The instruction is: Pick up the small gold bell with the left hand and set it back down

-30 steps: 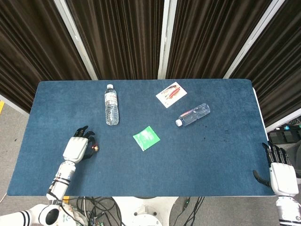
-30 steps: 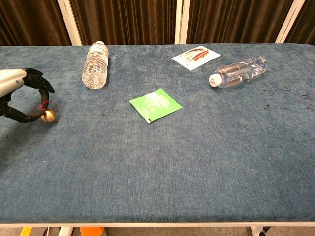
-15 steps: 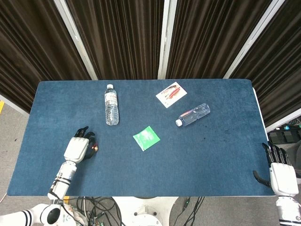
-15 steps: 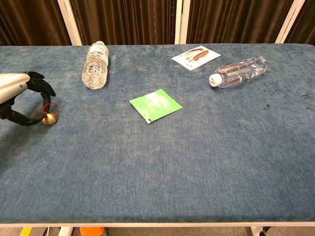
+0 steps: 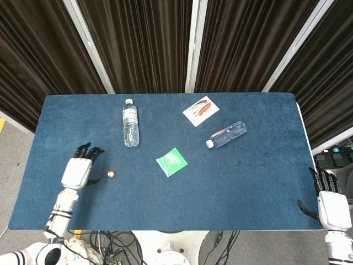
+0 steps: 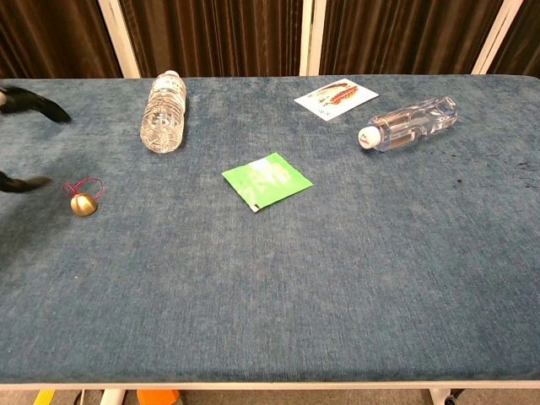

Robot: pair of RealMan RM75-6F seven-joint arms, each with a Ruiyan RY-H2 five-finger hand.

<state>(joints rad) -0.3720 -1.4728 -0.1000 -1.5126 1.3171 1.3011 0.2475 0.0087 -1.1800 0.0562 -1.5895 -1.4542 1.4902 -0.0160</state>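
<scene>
Small round gold bell (image 6: pixel 82 204) with thin red loop sits on the blue felt table (image 5: pixel 231 182), near the front-left edge, resting free. White left hand (image 5: pixel 76 171) lies just beside it on the outer side — fingers spread, holding nothing, not touching the bell. Bell lies toward table centre from the fingertips; red loop points away from the camera in the chest view. Right hand (image 5: pixel 331 205) is well apart at the far right corner, fingers apart, empty. No containers hold anything — the two clear plastic bottles lie on their sides.

White-backed left hand (image 5: pixel 75 171), black fingers (image 5: pixel 83 149)
</scene>
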